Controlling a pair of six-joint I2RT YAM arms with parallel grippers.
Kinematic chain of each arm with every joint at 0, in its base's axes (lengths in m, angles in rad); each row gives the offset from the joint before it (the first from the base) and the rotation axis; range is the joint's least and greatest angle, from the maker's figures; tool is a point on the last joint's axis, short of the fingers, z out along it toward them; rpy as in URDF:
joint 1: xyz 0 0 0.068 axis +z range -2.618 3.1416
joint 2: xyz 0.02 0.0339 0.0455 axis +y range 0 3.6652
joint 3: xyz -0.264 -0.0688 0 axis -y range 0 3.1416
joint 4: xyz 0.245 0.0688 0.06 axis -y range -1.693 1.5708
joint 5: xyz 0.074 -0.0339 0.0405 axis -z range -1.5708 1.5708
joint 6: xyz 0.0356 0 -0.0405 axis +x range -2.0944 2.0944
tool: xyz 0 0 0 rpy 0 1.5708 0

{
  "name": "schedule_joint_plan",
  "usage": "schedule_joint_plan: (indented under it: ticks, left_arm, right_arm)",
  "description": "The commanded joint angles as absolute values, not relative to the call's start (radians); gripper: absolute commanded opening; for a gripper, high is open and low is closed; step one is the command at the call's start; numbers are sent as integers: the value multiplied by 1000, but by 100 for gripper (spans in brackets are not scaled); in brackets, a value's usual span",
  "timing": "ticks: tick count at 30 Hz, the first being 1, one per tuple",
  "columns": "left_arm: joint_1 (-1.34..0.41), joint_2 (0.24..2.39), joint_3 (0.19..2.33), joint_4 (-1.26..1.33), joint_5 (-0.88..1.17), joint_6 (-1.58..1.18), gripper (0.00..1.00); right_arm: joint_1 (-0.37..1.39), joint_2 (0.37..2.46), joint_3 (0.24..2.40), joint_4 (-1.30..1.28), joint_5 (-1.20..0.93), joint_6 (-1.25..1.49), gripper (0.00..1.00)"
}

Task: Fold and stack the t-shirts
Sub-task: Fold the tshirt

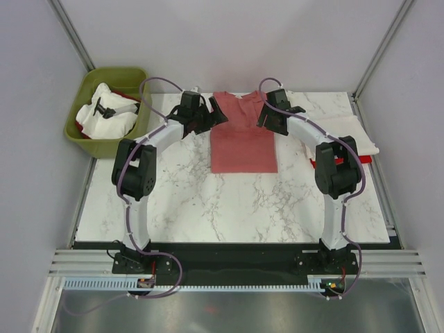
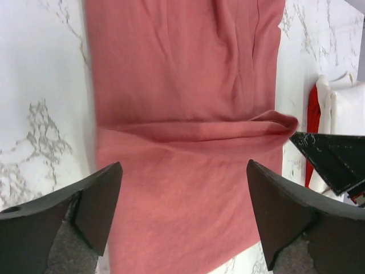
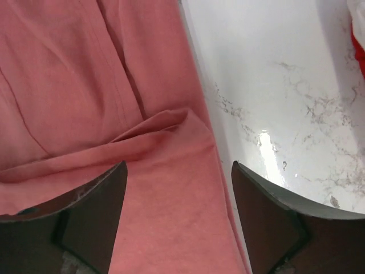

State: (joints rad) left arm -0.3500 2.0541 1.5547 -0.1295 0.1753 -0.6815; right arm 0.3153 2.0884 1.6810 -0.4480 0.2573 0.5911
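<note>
The salmon-red shirt (image 1: 243, 142) lies flat on the far middle of the counter (image 1: 229, 208). It is folded into a narrow rectangle whose long axis runs from the far edge toward the arm bases. Its straight short edge faces the bases and its other end sits near the far edge. I cannot tell which end is the collar. A raised fold (image 2: 194, 128) crosses the shirt from side to side in its far part.

The left gripper (image 1: 216, 111) hangs at the shirt's far left edge. In the left wrist view the gripper (image 2: 183, 165) has its fingers spread wide and holds nothing, with cloth and bare marble showing below. The right gripper (image 1: 265, 114) is at the far right edge. In the right wrist view it (image 3: 178, 165) is also spread wide and empty, over the shirt's edge and the bare marble beside it.

At the counter's right edge, well apart from the salmon shirt, a cream-white shirt (image 2: 348, 108) lies over a bright red one (image 2: 312, 137).

The counter is white marble with grey veins. A green bin (image 1: 76, 132) stands off its far left corner and holds bunched white cloth (image 1: 111, 114). Plain pale walls (image 1: 229, 41) with metal posts close in the space.
</note>
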Motion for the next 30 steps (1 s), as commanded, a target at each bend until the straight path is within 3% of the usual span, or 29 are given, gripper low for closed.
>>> schedule_joint_plan:
  ticks: [1, 11, 14, 15, 19, 22, 30]
  left_arm:
    - [-337, 2117, 1667, -166, 212, -634, 100]
    - [-350, 1863, 1335, -77, 193, -610, 97]
    - [-377, 1803, 1225, -55, 198, -638, 90]
    - [-388, 1790, 1203, -52, 196, -644, 88]
    - [-426, 1740, 1103, -46, 167, -660, 71]
    - [-433, 1698, 988, -17, 167, -678, 65]
    - [-449, 1629, 854, 69, 149, -695, 62]
  right_arm:
    - [308, 2083, 1703, -410, 294, 589, 83]
    - [308, 1815, 1375, -302, 282, 607, 80]
    - [310, 1744, 1269, -304, 246, 620, 72]
    - [308, 1709, 1243, -304, 218, 624, 65]
    - [310, 1641, 1105, -284, 164, 629, 58]
    - [308, 1631, 1025, -253, 143, 621, 52]
    - [308, 1687, 962, -169, 86, 623, 41]
